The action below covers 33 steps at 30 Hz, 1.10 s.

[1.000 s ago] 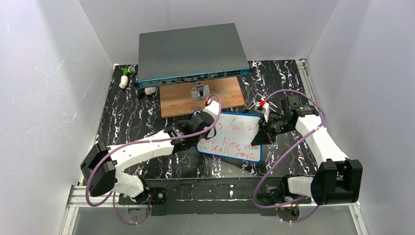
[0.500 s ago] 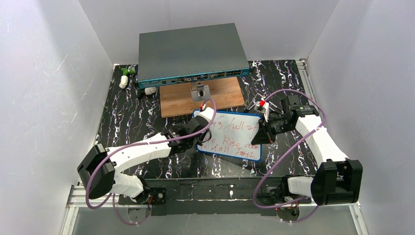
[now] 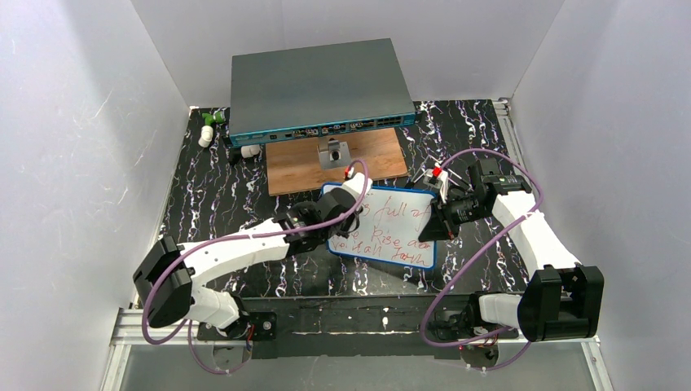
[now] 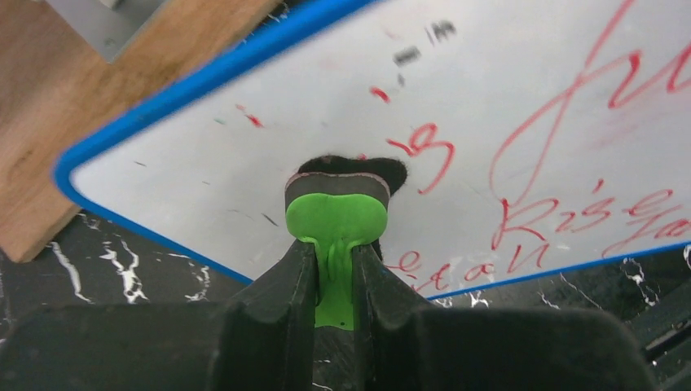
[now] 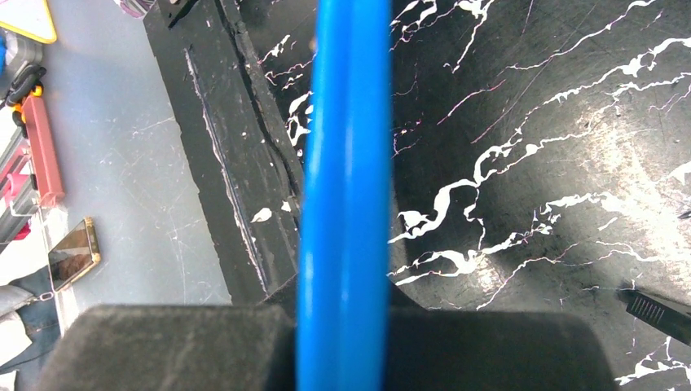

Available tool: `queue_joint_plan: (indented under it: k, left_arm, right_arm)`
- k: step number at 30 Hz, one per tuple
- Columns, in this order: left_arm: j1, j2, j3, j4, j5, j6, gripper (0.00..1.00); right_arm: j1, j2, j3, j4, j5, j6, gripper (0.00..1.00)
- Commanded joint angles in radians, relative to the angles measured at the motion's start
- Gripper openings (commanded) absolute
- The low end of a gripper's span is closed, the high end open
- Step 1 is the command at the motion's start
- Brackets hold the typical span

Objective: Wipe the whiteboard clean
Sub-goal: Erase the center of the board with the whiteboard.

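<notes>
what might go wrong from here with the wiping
1. The right gripper pinches the whiteboard only by its thin blue edge, so wiping pressure may twist it loose.
2. The eraser in the left gripper sits near the whiteboard's corner; a stroke might run off onto the wooden board.

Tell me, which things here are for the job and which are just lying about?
In use: whiteboard, green eraser in the left pincer, right pincer clamping the whiteboard's edge.
Lying about: grey box, wooden board, small white and green pieces.

Black marbled table (image 3: 212, 204) with whiteboard (image 3: 393, 232), wooden board (image 3: 293, 171), switch box (image 3: 318, 81)
</notes>
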Motion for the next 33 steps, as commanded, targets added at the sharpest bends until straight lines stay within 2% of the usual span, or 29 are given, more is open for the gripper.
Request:
queue_joint_plan:
  k: [1,6,13,20,26,33]
  left_arm:
    - [-0.032,0.006,-0.09,0.044,0.024,-0.038,0.0]
    - [-0.028,-0.024,-0.123,0.058,-0.026,-0.04,0.0]
    - [0.058,-0.011,0.005,0.029,0.007,0.007,0.0]
    - [0.06,0.026,0.106,0.007,0.033,0.036,0.0]
    - [0.028,0.031,0.096,0.002,0.019,0.046,0.0]
    - [-0.01,0.05,-0.004,-0.051,-0.108,0.004,0.0]
  right_arm:
    - [0.029,-0.026,0.022,-0.072,-0.061,-0.081,0.01]
    - [0.029,-0.025,0.021,-0.072,-0.062,-0.081,0.01]
    - [0.029,-0.023,0.02,-0.071,-0.059,-0.081,0.01]
    - [0.029,-0.022,0.02,-0.07,-0.061,-0.081,0.01]
    - [0.029,-0.019,0.022,-0.071,-0.062,-0.081,0.01]
    - [0.029,-0.019,0.021,-0.072,-0.064,-0.081,0.01]
